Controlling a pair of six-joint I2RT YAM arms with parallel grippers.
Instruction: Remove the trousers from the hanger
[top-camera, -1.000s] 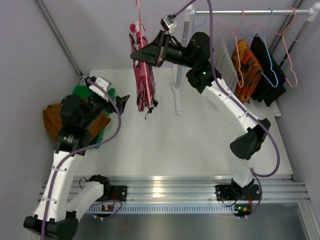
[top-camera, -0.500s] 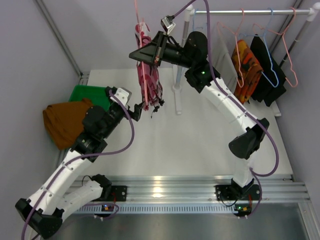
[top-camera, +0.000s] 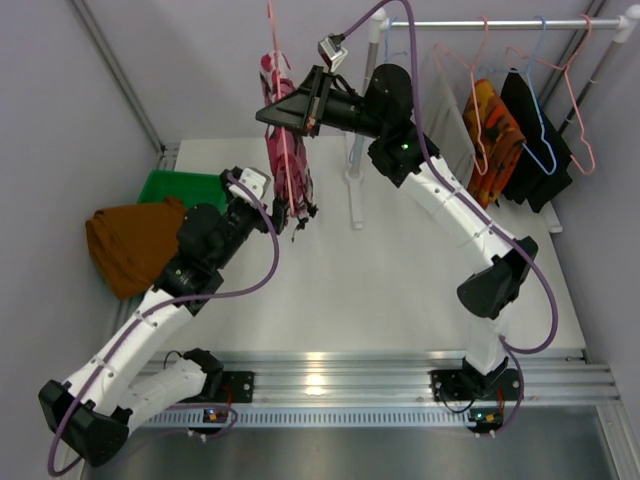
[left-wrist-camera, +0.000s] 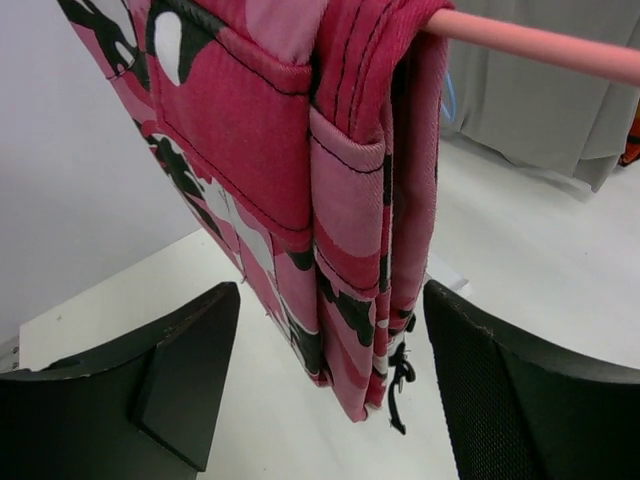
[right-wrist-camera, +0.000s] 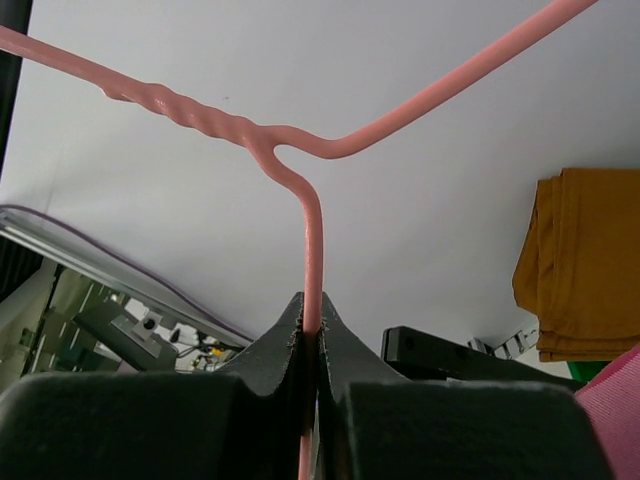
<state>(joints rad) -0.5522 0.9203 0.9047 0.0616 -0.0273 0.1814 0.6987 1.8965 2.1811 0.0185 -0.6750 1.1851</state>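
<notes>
Trousers (left-wrist-camera: 300, 170): pink camouflage cloth, folded over wire hanger (right-wrist-camera: 312, 230).
My right end effector (right-wrist-camera: 312, 340): pinching hanger.
My left end effector (left-wrist-camera: 330, 345): open, below hanger.

The trousers (left-wrist-camera: 300, 150) on the hanger (left-wrist-camera: 540, 45) were hot pink with paler pink bands, printed in white-and-black camouflage blotches, with dark stitching. The hanger was plain salmon-pink wire. The second trousers (top-camera: 125, 245) were plain mustard-brown, no print. The bin (top-camera: 180, 186) was bright green. On the rack, the orange garment (top-camera: 492, 130) had black streaks and the black garment (top-camera: 540, 150) was plain. The bench (top-camera: 400, 290) was white. The left arm (top-camera: 130, 340) and right arm (top-camera: 455, 210) were white with black joints, black jaws and purple cables (top-camera: 260, 285).
</notes>
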